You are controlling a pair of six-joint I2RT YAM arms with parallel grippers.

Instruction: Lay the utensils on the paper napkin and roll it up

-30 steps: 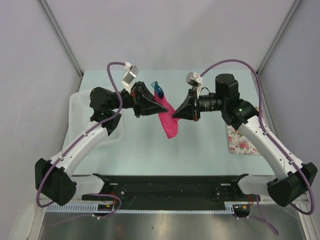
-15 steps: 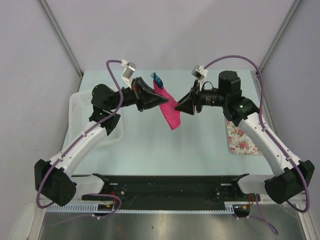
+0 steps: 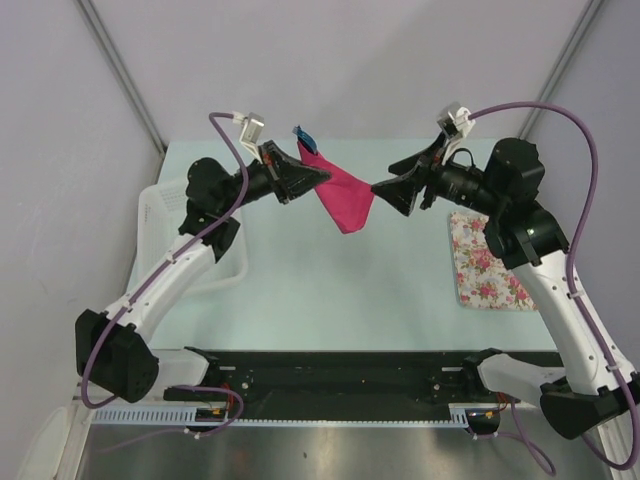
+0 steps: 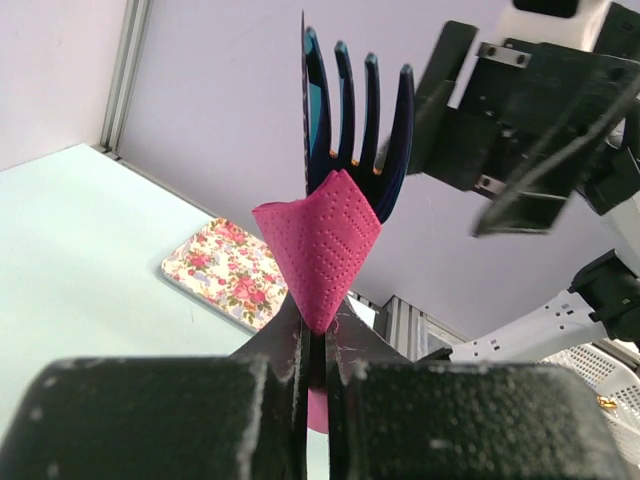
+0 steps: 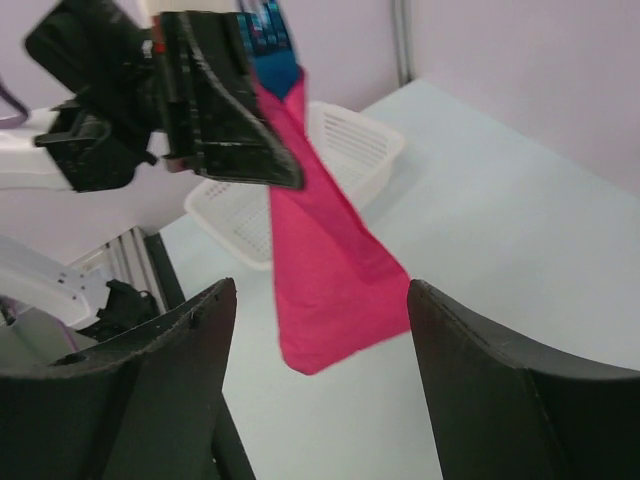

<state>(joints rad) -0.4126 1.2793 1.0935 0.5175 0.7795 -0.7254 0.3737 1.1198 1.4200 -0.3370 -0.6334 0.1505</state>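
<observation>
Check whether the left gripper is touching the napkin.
Touching. Left wrist view shows the left gripper shut on the paper napkin, its pink fold clamped in the middle.

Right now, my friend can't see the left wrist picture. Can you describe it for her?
The left gripper pinches a pink paper napkin wrapped around a dark blue fork, tines pointing up. Behind it, a floral tray lies on the pale table.

Embossed matt paper napkin (image 4: 320, 240), glossy plastic utensils (image 4: 392, 150), smooth matt table (image 3: 300, 290)
</observation>
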